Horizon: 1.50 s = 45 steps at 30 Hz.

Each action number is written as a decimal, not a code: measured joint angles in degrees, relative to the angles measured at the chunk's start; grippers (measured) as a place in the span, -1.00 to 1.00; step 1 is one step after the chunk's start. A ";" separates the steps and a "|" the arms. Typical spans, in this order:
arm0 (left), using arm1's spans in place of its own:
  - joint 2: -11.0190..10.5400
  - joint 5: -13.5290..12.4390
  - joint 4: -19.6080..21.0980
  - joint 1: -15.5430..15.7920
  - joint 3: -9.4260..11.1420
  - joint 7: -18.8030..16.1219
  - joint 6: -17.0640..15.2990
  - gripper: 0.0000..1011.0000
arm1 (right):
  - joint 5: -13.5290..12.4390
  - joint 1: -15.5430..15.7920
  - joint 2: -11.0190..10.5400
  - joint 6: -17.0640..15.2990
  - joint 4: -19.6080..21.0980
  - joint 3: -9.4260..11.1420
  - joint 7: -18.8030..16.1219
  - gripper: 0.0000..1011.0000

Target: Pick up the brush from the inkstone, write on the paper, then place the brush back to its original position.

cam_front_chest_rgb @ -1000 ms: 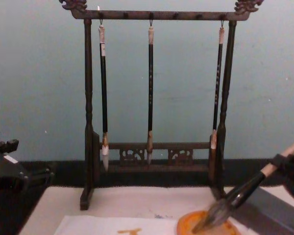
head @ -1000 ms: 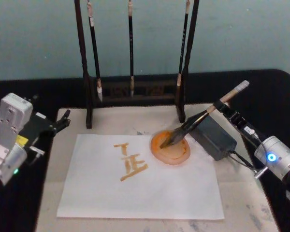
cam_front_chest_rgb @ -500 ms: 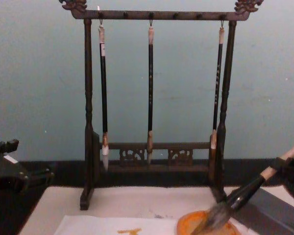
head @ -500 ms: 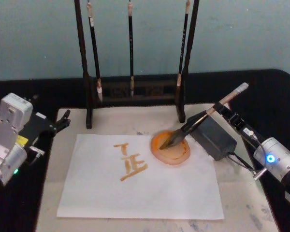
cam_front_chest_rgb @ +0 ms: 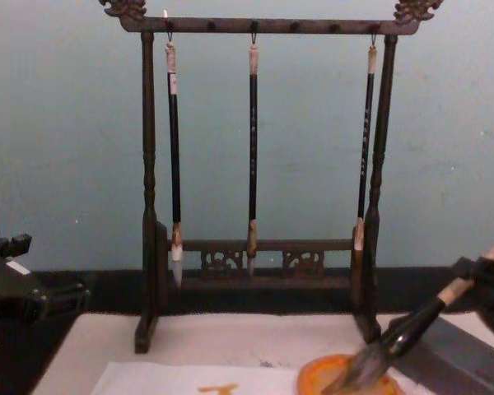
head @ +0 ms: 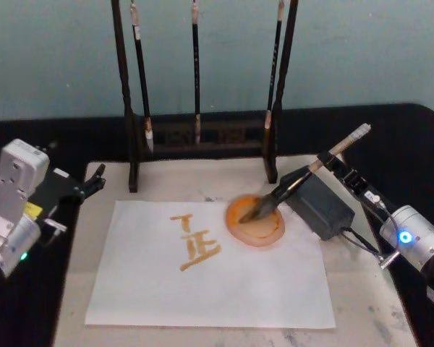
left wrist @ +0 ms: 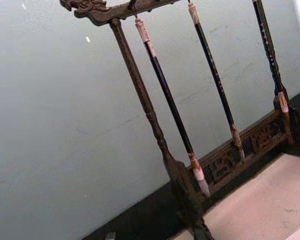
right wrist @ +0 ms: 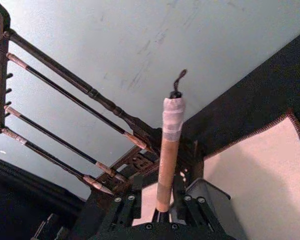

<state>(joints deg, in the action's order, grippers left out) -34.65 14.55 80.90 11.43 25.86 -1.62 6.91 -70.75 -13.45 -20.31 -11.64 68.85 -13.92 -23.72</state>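
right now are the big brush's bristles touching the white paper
No, the brush has its bristles resting in the orange dish, with its handle tilted up in the right gripper.

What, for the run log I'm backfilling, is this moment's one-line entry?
right gripper: opening around brush | brush: bristles in orange dish | left gripper: parked, far left | paper: orange strokes present

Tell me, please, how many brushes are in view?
4. Three thin ones hang on the rack: left, middle, right. The large brush is in the right hand, bristles in the orange dish. The left hand sits parked at the left. None seems hidden.
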 joint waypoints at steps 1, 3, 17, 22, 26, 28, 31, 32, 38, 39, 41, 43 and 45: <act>0.00 0.00 0.00 0.00 0.00 0.00 0.00 1.00 | 0.00 0.00 0.01 0.00 0.00 0.00 0.00 -0.23; 0.00 0.00 0.00 0.00 0.00 0.00 0.00 1.00 | 0.00 0.00 0.02 -0.01 0.00 0.01 -0.02 -0.09; 0.00 0.00 0.00 0.00 0.00 0.00 0.00 1.00 | 0.02 0.00 0.02 -0.06 0.01 0.07 -0.05 0.75; 0.00 0.00 0.00 0.00 0.00 0.00 0.00 1.00 | 0.04 0.00 0.02 -0.06 0.01 0.08 -0.05 0.97; 0.00 0.00 0.00 0.00 0.00 0.00 0.00 1.00 | 0.07 0.00 0.02 -0.06 0.01 0.07 -0.05 0.98; 0.00 0.00 0.00 0.00 0.00 0.00 0.00 1.00 | 0.07 0.00 0.02 -0.05 0.01 0.07 -0.05 0.98; 0.00 0.00 0.00 0.00 0.00 0.00 0.00 1.00 | 0.07 0.00 0.02 -0.06 0.00 0.07 -0.05 0.98; 0.00 0.00 0.00 0.00 0.00 0.00 0.00 1.00 | 0.07 0.00 0.02 -0.05 0.00 0.07 -0.04 0.98; 0.00 0.00 0.00 0.00 0.00 0.00 0.00 1.00 | 0.01 0.19 -0.37 0.29 0.18 -0.35 0.01 0.98; 0.00 0.00 0.00 0.00 0.00 0.00 0.00 1.00 | -0.03 0.32 -0.49 0.43 0.33 -0.44 0.04 0.98; 0.00 0.00 0.00 0.00 0.00 0.00 0.00 1.00 | -0.19 0.85 -0.95 0.84 1.06 -0.63 0.25 0.98; 0.00 0.00 0.00 0.00 0.00 0.00 0.00 1.00 | -0.34 1.38 -1.29 1.16 1.70 -0.70 0.54 0.98; 0.00 0.00 0.00 0.00 0.00 0.00 0.00 1.00 | -0.44 2.48 -1.88 1.81 3.01 -0.75 1.09 0.98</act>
<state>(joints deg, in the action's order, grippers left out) -34.65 14.55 80.90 11.43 25.86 -1.62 6.91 -71.18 -10.97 -22.18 -9.83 71.85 -14.67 -22.63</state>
